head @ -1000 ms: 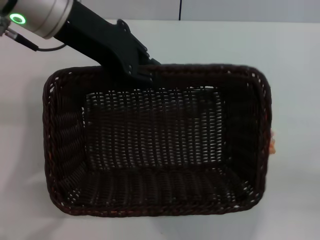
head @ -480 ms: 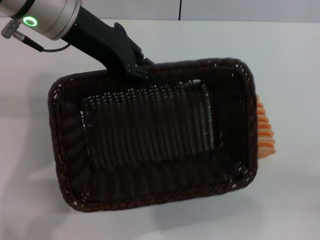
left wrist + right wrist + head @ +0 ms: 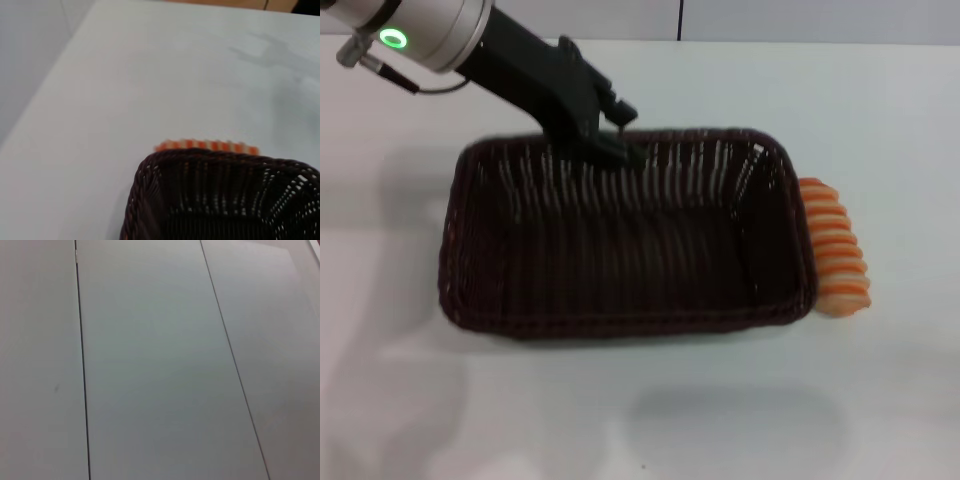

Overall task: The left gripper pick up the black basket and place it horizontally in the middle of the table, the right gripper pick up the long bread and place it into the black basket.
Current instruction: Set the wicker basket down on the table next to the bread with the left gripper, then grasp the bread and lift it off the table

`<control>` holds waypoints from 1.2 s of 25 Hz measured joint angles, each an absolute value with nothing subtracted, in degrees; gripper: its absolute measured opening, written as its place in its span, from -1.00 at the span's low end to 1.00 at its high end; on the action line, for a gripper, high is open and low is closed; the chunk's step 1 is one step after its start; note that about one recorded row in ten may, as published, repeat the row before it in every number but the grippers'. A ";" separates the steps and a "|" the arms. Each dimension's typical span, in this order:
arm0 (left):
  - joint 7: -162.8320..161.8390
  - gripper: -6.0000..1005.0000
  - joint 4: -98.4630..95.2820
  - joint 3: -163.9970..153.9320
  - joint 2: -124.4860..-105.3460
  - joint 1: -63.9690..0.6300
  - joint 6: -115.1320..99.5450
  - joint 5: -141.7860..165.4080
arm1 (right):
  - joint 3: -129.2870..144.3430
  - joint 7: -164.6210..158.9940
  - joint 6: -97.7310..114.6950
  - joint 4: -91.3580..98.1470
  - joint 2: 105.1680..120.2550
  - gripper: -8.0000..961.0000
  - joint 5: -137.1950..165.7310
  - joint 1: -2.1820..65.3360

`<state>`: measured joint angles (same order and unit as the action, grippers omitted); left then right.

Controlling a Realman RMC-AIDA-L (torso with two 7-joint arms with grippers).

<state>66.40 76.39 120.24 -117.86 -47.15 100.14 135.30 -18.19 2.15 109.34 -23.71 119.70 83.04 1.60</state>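
The black basket (image 3: 620, 240) lies lengthwise across the middle of the white table (image 3: 880, 110), low over it or on it; I cannot tell which. My left gripper (image 3: 610, 145) is opening at the middle of the basket's far rim, the arm reaching in from the upper left. The long bread (image 3: 834, 246) lies on the table just off the basket's right end, close to or touching its rim. In the left wrist view the basket's end (image 3: 220, 200) fills the lower part, with the bread (image 3: 207, 146) just beyond it. My right gripper is out of view.
The right wrist view shows only grey wall panels (image 3: 150, 360) with thin seams. A grey wall (image 3: 770, 18) runs behind the table's far edge. Bare tabletop lies in front of the basket.
The left gripper has carried the basket away from the camera and lowered it toward the table, levelling it. The bread, nearly hidden behind the basket before, now shows fully at its right end.
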 joint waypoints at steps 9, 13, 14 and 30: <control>68.96 -0.09 82.46 119.11 -118.44 -42.75 84.28 132.66 | -17.87 2.31 109.07 -23.71 119.70 0.75 83.25 1.68; 74.18 0.20 91.80 99.49 -118.26 -23.15 44.61 128.52 | -16.28 2.32 108.72 -23.46 119.65 0.75 83.09 1.92; 76.17 0.30 92.03 94.56 -118.22 -19.92 36.30 128.62 | -16.00 2.33 108.70 -23.40 119.64 0.75 83.09 1.96; 25.58 0.58 53.35 70.92 -118.10 -8.85 -60.78 147.22 | -6.74 2.46 107.33 -22.48 119.52 0.74 83.42 3.26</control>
